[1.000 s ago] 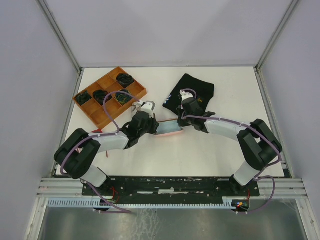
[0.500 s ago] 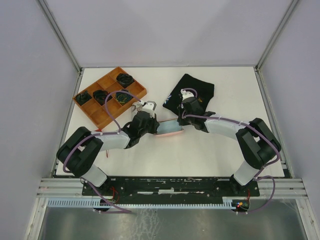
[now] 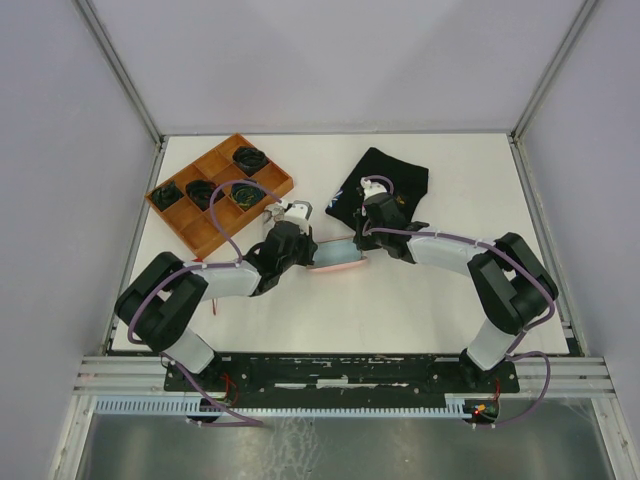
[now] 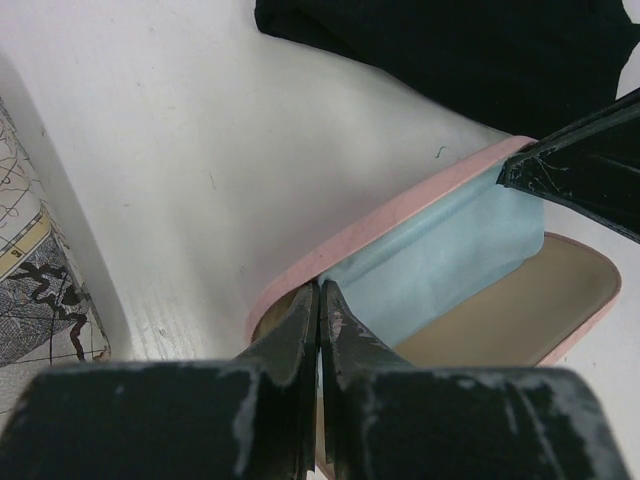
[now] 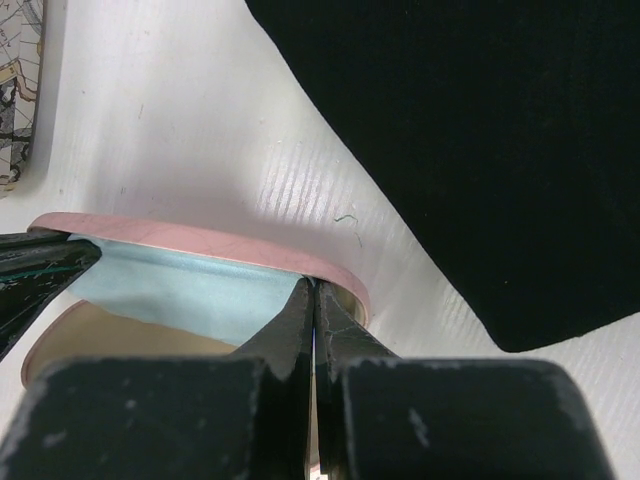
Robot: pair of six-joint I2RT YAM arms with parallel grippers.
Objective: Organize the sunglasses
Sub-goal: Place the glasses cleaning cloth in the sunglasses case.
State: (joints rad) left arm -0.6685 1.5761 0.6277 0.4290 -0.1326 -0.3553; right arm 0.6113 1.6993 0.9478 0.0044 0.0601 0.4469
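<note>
No sunglasses show in any view. An open pink glasses case (image 3: 338, 262) lies on the table between my two arms, with a light blue cloth (image 4: 450, 250) inside it. The left gripper (image 4: 320, 290) is shut, pinching one end of the cloth at the case's pink rim (image 4: 400, 205). At the other end of the blue cloth (image 5: 170, 290) my right gripper (image 5: 313, 285) is also shut on its edge, just inside the rim (image 5: 200, 238). From above, the left gripper (image 3: 318, 255) and right gripper (image 3: 358, 248) are at opposite ends of the case.
A black cloth (image 3: 385, 180) lies behind the case, close to the right gripper. A wooden tray (image 3: 205, 235) with dark items in several compartments sits at the back left. A grey patterned glasses case (image 4: 30, 300) lies at the edge of the left wrist view.
Hardly anything differs. The right arm's elbow has drifted slightly to the left, and both grippers stay shut on the cloth at the case.
</note>
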